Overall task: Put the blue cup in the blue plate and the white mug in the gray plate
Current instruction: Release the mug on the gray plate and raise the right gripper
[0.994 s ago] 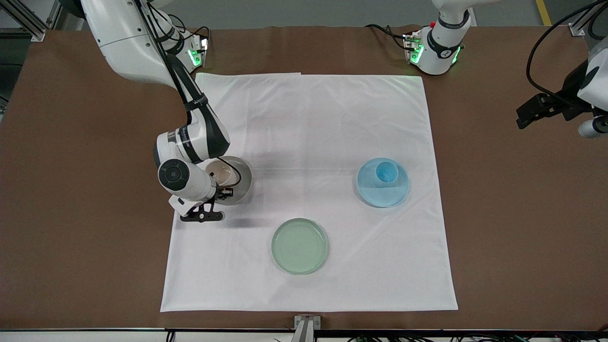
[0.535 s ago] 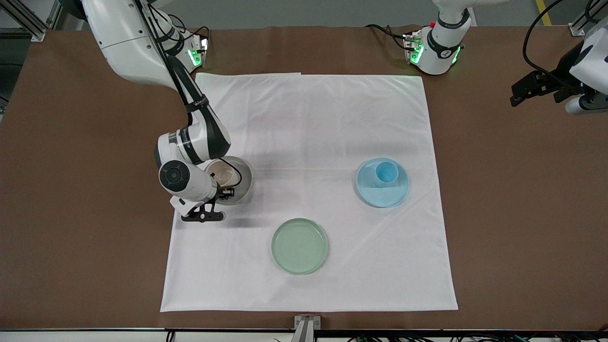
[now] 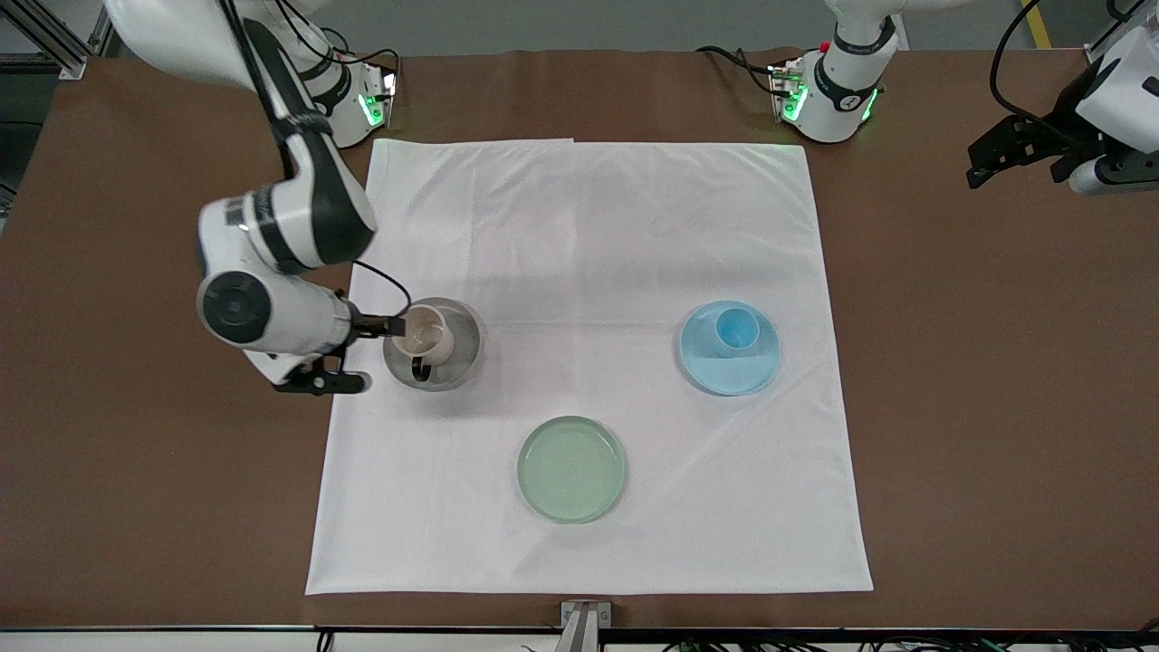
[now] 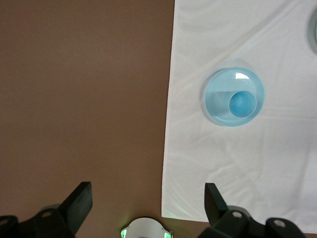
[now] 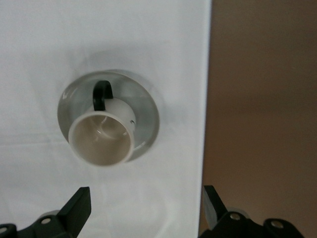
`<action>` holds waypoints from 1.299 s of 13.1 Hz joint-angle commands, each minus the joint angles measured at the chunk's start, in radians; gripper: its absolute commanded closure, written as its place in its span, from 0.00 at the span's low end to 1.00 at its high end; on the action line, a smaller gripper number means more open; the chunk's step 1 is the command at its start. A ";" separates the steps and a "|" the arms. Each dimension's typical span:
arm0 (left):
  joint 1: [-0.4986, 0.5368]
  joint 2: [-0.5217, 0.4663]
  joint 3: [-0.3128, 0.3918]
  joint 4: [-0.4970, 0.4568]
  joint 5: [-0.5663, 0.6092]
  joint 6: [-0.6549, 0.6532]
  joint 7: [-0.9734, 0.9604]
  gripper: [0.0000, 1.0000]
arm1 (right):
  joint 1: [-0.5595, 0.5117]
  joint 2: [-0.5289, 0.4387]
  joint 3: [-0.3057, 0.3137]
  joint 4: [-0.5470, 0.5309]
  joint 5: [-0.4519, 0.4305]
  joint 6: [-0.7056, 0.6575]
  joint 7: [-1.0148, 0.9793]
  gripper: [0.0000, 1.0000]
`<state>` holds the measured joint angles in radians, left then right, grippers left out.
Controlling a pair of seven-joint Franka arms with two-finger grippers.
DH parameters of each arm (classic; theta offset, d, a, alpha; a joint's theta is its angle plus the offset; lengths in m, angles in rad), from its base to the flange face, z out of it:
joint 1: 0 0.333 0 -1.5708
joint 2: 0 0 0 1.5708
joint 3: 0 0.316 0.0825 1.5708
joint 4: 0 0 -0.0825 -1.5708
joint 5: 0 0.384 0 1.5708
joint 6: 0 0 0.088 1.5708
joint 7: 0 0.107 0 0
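The white mug (image 3: 427,331) with its dark handle stands upright in the gray plate (image 3: 464,355). It also shows in the right wrist view (image 5: 101,138), in the gray plate (image 5: 144,105). My right gripper (image 3: 313,378) is open and empty, in the air beside the gray plate over the cloth's edge at the right arm's end; its jaws (image 5: 146,208) hold nothing. The blue cup (image 3: 736,328) stands in the blue plate (image 3: 729,369), as the left wrist view also shows the cup (image 4: 241,103) in the plate (image 4: 242,78). My left gripper (image 3: 1007,156) is open and empty (image 4: 147,203), over bare table at the left arm's end.
A pale green plate (image 3: 571,469) lies empty on the white cloth (image 3: 598,235), nearer to the front camera than the other two plates. Brown tabletop (image 3: 996,407) surrounds the cloth. The left arm's base (image 4: 144,229) shows between the left fingers.
My right gripper has drawn away from the white mug toward the right arm's end of the table, leaving the mug standing in the gray plate. The left gripper has shifted only slightly.
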<state>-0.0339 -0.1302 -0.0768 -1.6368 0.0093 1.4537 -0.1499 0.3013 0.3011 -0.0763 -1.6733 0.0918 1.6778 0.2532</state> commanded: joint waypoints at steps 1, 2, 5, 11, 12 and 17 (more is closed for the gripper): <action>-0.003 -0.020 -0.008 -0.021 -0.006 0.036 0.000 0.00 | -0.138 -0.179 0.015 -0.086 -0.004 -0.097 -0.116 0.00; -0.003 -0.019 -0.009 -0.021 -0.003 0.037 0.000 0.00 | -0.190 -0.222 0.015 -0.106 -0.021 -0.113 -0.186 0.00; -0.001 -0.020 -0.009 -0.020 0.000 0.037 0.000 0.00 | -0.283 -0.292 0.015 -0.122 -0.056 -0.112 -0.291 0.00; 0.005 -0.019 -0.008 -0.017 0.000 0.040 0.001 0.00 | -0.292 -0.293 0.016 0.079 -0.080 -0.107 -0.292 0.00; 0.005 -0.019 -0.008 -0.017 0.000 0.039 0.001 0.00 | -0.295 -0.284 0.016 0.142 -0.080 -0.113 -0.292 0.00; 0.005 -0.019 -0.008 -0.020 0.000 0.039 0.001 0.00 | -0.300 -0.277 0.015 0.213 -0.081 -0.105 -0.293 0.00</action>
<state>-0.0333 -0.1303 -0.0831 -1.6402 0.0093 1.4820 -0.1498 0.0147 0.0150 -0.0726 -1.4756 0.0244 1.5774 -0.0369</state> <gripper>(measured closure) 0.000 0.000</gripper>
